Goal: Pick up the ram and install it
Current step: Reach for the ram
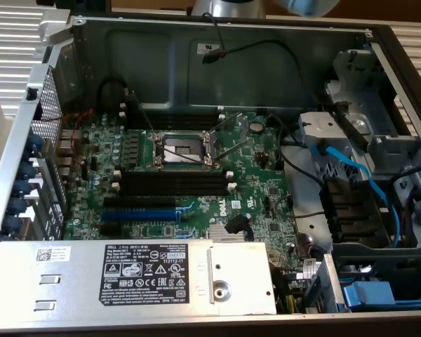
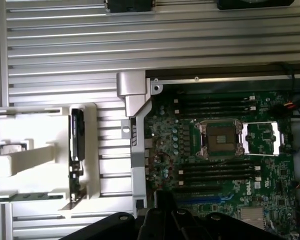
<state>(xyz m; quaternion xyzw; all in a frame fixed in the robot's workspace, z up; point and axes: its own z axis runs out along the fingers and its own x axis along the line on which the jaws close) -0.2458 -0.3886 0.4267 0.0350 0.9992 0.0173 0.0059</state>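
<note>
The ram (image 2: pixel 76 142) stands on its long edge in a white holder (image 2: pixel 90 165) that rests on the ribbed aluminium bench (image 2: pixel 60 50). It is outside the computer case (image 1: pixel 217 63) and parted from the motherboard (image 1: pixel 266 168) by the case's grey metal wall. It shows as a thin dark strip running the length of the holder's slot, upright and not tilted. The end effector (image 2: pixel 162 220) shows in the wrist view as a black mass hanging over the edge of the case, above the corner of the board where the blue expansion slot (image 1: pixel 139 215) lies. It is well apart from the ram and the holder. It touches neither, and nothing can be seen in its grasp. It is shut. In the exterior view the case lies open from above. The processor socket (image 1: pixel 182 149) sits in the middle of the green board with its metal frame swung up. A row of black memory slots (image 1: pixel 175 184) with white end clips lies on its near side, and a second row (image 1: pixel 172 116) on its far side. Nearer than the blue slot, a silver power supply (image 1: pixel 77 281) with a black Dell label takes up the near left of the exterior view. A light blue cable (image 1: pixel 358 175) curves through the drive bay on the exterior view's right.
</note>
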